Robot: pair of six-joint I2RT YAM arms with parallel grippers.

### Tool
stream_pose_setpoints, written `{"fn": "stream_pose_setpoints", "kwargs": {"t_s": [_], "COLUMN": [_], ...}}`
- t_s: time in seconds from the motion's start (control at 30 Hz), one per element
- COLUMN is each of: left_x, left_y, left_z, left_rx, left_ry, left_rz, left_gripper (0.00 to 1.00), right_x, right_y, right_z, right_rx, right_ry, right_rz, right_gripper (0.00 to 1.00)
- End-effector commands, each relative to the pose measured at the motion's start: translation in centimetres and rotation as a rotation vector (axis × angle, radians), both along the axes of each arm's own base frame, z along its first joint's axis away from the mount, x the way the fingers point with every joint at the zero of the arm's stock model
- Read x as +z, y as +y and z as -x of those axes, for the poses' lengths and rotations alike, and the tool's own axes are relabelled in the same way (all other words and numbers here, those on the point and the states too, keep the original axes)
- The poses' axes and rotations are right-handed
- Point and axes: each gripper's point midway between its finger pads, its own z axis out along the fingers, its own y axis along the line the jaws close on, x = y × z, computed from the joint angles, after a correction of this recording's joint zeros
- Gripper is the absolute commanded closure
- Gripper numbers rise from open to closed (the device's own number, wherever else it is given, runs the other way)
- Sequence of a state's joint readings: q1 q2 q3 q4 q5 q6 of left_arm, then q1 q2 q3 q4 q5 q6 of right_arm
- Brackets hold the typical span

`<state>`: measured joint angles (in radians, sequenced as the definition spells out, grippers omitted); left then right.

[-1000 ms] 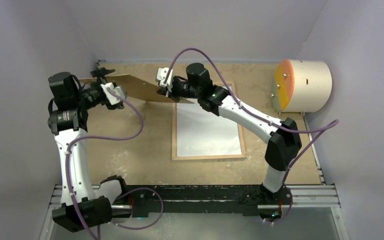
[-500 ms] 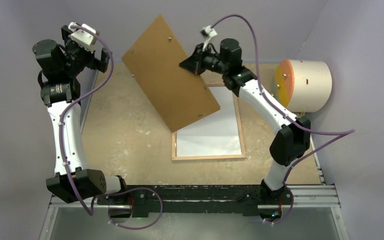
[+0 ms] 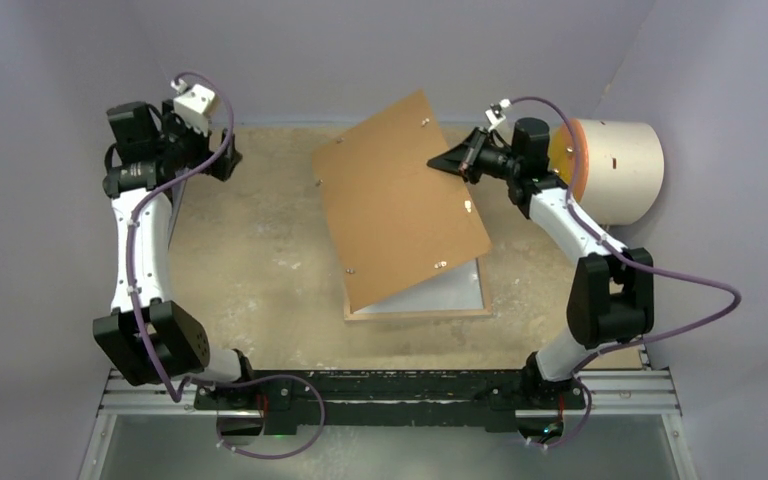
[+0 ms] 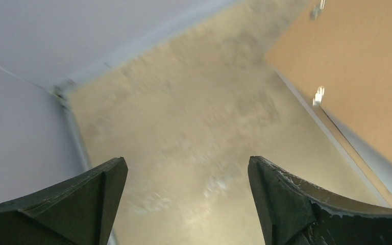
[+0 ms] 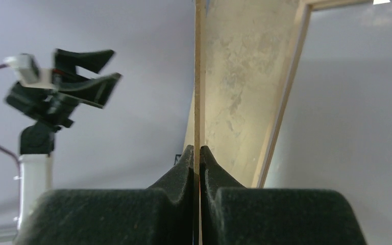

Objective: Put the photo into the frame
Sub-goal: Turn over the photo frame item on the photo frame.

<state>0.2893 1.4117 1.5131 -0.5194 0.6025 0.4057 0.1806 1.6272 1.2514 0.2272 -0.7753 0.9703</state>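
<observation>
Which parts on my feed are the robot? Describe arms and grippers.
The left arm and right arm match: white links, black joint housings, a purple cable looped along each. The left gripper and right gripper have two black, wedge-shaped fingers, with a white camera block behind.

Matt brown hardboard backing board (image 3: 400, 200); light wood frame (image 3: 415, 314) rim; scuffed table (image 3: 250, 250).

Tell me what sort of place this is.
Probably a robot test cell in a lab: plain walls box in a worn board table, and a left arm and right arm are bolted to a metal rail.
</observation>
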Motion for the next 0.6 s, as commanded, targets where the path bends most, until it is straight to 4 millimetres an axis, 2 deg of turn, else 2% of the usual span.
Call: {"fn": "stream_pose_setpoints", "kwargs": {"t_s": [0.0, 0.13, 0.27, 0.57], "left_x": [-6.5, -10.6, -13.4, -18.4], "left_y": [-1.9, -3.7, -5.6, -9.8], "left_z": [1.8, 2.4, 2.4, 2.5], "left_rx": [-0.099, -0.160, -0.209, -0.303], "left_ry": [0.162, 0.249, 0.308, 0.408], "left_rz": [0.036, 0.037, 0.034, 0.033], "left_gripper": [0.08, 0.09, 0.10, 0.10], "right_x": [4.5, 1.6, -1.1, -4.7], "right_y": [-2.7, -6.2, -9.0, -9.7], "right_z": [2.5, 3.0, 2.9, 1.7], "right_rx": [0.003, -0.072, -0.145, -0.165], "right_ry": [-0.089, -0.068, -0.052, -0.044], "right_rz": [-0.107, -0.115, -0.131, -0.135], "right_gripper": [1.00, 1.00, 1.00, 1.00]}}
